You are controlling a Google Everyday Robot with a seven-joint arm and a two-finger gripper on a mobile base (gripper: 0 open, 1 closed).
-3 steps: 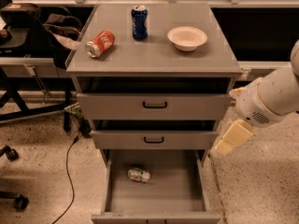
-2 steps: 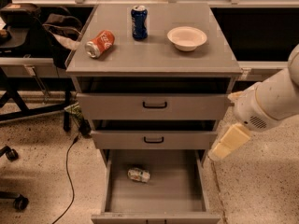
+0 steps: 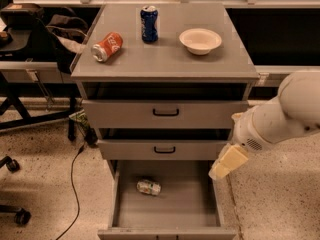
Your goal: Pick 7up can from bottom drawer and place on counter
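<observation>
Camera view shows the gripper (image 3: 227, 163) low at the right of the cabinet, over the right wall of the bottom drawer (image 3: 195, 209) and just under the middle drawer's front. It is spread wide open. The 7up can (image 3: 149, 187) lies on its side on the drawer floor, left of centre and toward the back, well apart from the gripper.

The step in hand looks like the reach. To do it well, the gripper probably needs to swing left, clear of the drawer wall and the overhanging middle drawer (image 3: 165, 149), then come down over the can's round body, across its axis. A lying can may roll on the smooth floor, so the approach should be square and slow.

The can is a small, pale, shiny cylinder with green marks. The drawer is a plain grey metal tray with thin walls. The counter (image 3: 165, 64) is flat, smooth and grey, and carries an orange can (image 3: 107, 46) lying down, an upright blue can (image 3: 149, 24) and a white bowl (image 3: 200, 40).
</observation>
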